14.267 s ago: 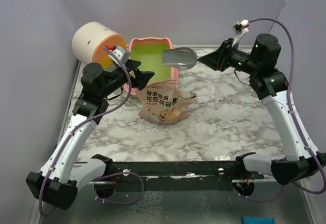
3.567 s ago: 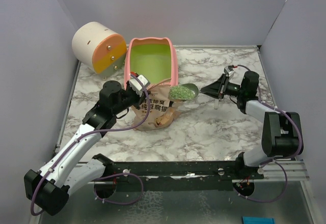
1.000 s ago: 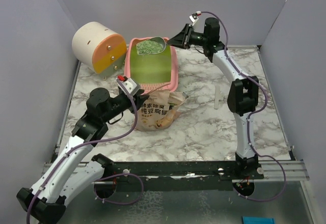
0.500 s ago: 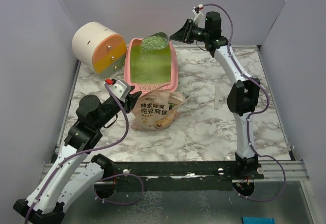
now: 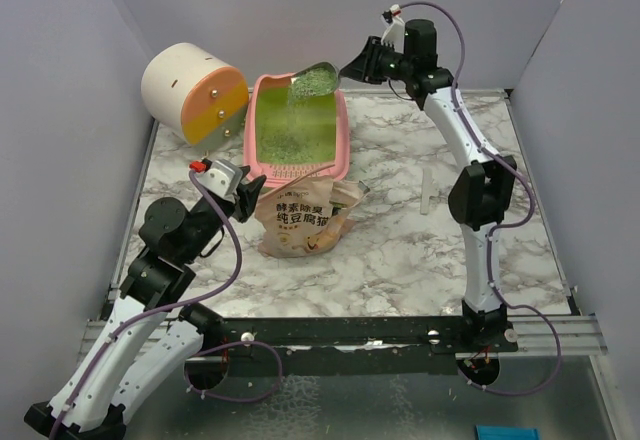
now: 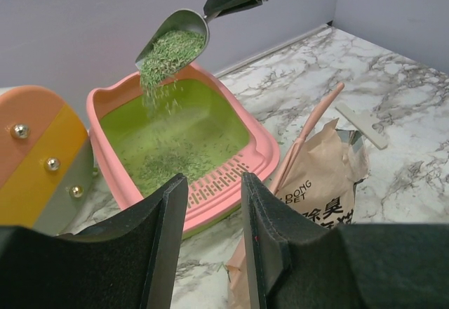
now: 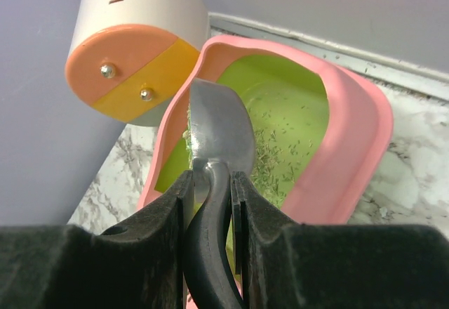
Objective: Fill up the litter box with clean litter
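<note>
Marble tabletop (image 5: 400, 250), lilac walls (image 5: 300, 10), litter box (image 5: 343, 130), tilted scoop (image 5: 315, 78)

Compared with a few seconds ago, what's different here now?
The right arm has carried the scoop, handle clamped in its jaws, from beside the pouch to the far end of the litter box and tipped it; clean litter now streams in. The left arm has drawn back from the pouch toward the near left, its jaws open and empty. Litter box and cream-and-orange cylinder stayed put.
</note>
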